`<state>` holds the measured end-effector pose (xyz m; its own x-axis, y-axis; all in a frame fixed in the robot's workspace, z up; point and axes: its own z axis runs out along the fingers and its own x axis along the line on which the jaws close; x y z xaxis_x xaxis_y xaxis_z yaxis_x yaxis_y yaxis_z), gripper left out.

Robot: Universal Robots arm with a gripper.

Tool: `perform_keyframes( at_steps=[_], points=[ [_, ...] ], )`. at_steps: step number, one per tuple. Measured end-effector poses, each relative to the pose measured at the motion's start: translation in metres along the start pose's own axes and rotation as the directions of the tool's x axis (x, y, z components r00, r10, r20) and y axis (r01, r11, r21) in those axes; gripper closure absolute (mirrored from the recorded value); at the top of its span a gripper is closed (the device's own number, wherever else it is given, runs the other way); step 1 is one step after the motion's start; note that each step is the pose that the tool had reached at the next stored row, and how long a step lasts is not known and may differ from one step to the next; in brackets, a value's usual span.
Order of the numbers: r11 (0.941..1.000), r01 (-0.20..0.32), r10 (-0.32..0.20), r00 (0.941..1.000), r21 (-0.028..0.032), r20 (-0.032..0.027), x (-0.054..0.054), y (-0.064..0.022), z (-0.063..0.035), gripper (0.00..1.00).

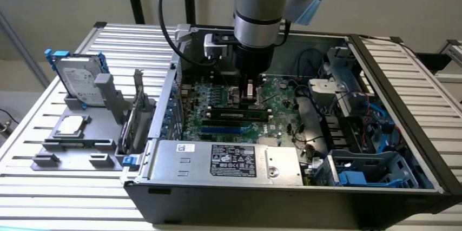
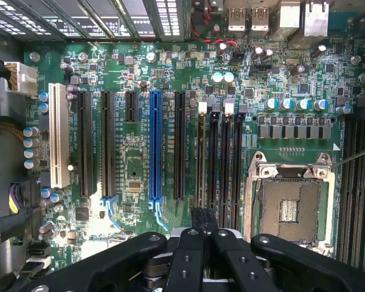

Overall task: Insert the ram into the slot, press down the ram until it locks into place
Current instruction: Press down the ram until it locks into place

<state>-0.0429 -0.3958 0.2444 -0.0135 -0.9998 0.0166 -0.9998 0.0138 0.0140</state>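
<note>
Gripper (image 1: 249, 98) at the end of the arm hangs down inside the open computer case (image 1: 289, 209), low over the large green motherboard (image 1: 278, 93); the case lies on its side on the slatted metal counter (image 1: 72, 187).

In the wrist view the gripper (image 2: 205, 222) is narrow, its two black fingers (image 2: 191, 249) drawn close together with only a thin dark line between them; nothing is pinched there.

The ram (image 1: 235, 114) is in the exterior view just on the near side of the gripper; it is a long, level stick with a pale label in its middle, lying along the slot (image 1: 208, 116), one of the parallel black sockets; whether its end clips have locked cannot be told, nor whether the gripper touches it. A shorter blue socket runs parallel just nearer still, and the silver power supply (image 1: 224, 160) sits at the case's near edge.

The wrist view looks down on the motherboard (image 2: 134, 152); four narrow black sockets (image 2: 226, 158) with white clips at their ends run straight away from the fingertips, side by side; a long blue socket (image 2: 155, 146) and a white one (image 2: 59, 134) stand parallel to them on one side, and the open processor socket (image 2: 289, 210) lies on the other.

On the counter at the exterior view's left, right beside the case, a grey holder (image 1: 72, 147) carries an upright hard drive (image 1: 79, 82).
</note>
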Motion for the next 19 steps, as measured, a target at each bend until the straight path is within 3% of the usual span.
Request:
perform_keyframes(
  at_steps=[19],
  points=[
    [1.0, 0.0, 0.0, 1.0, -0.0002, 0.0, -0.003, 0.0013, 0.013, 0.89]
  ],
)
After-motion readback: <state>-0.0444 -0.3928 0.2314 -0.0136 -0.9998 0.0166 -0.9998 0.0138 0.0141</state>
